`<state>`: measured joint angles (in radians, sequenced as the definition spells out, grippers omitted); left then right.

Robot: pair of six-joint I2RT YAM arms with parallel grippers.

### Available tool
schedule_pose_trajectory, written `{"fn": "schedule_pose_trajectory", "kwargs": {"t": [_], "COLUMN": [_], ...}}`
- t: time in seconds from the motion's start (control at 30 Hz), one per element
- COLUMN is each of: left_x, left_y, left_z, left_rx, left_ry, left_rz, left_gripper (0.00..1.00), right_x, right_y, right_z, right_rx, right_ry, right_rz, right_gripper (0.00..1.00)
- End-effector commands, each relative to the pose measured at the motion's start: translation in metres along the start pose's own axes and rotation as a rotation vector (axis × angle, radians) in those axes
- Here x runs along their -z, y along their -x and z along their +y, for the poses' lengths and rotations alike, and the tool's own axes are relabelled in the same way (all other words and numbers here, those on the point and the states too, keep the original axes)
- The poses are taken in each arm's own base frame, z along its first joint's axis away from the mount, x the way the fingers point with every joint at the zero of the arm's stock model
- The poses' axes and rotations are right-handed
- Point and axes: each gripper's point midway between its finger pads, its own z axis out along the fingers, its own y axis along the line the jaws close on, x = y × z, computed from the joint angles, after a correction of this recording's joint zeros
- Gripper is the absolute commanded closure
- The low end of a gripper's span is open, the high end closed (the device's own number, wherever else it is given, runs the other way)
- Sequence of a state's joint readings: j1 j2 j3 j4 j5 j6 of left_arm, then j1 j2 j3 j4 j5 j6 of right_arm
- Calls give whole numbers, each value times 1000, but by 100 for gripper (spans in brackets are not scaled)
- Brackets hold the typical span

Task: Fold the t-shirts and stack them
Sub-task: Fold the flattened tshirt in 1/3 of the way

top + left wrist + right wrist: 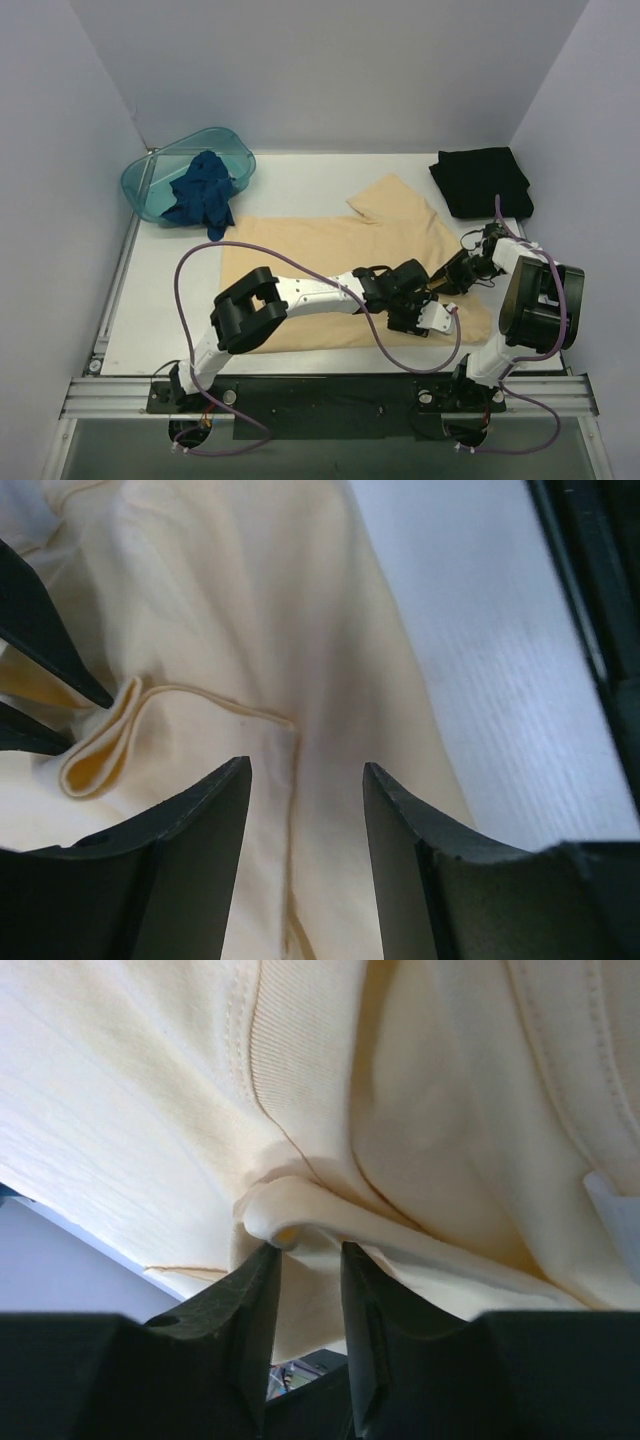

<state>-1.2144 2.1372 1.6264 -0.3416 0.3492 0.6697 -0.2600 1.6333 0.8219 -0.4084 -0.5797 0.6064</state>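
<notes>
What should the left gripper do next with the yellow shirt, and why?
Probably lower and close the left gripper on the shirt's hem: it stands open with the hem between its fingers, while the right gripper has a fold at its fingertips.

Tan shirt, black shirt, teal basin

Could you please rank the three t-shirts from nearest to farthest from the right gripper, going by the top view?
1. pale yellow t-shirt, spread at centre, under the right gripper.
2. black t-shirt, folded, far right corner.
3. dark blue t-shirt, in the teal basin, far left.
</notes>
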Motion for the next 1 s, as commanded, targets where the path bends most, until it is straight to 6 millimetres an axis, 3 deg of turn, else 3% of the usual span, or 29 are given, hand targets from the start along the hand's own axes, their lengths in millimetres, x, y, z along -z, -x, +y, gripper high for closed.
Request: {"fn": "schedule_pose_trajectory", "kwargs": {"t": [0.0,0.13,0.47,0.6,0.63,0.7,0.97], "left_x": [-4,-11,-28,-29,-28,-25,11], "left_y": [27,20,2,2,3,8,32], "left_z": [49,49,33,34,35,38,50], "left_rx": [-34,-37,-48,-42,-31,-11,152], "left_ry": [182,182,123,127,131,138,91], "left_rz": [-70,-52,-10,-3,-3,-9,-64], "left_gripper": [43,46,56,71,86,100,100], "right_x": [-1,-1,10,12,13,13,23], "right_y": [-7,-5,10,10,10,11,18], "right_z": [2,3,7,6,6,5,4], "right_rx": [-18,-14,-13,-2,3,8,53], "right_ry": [11,11,36,28,29,22,-12], "right_rz": [29,31,-5,-8,-11,-19,-49], "right_gripper": [82,100,100,100,100,100,100]}}
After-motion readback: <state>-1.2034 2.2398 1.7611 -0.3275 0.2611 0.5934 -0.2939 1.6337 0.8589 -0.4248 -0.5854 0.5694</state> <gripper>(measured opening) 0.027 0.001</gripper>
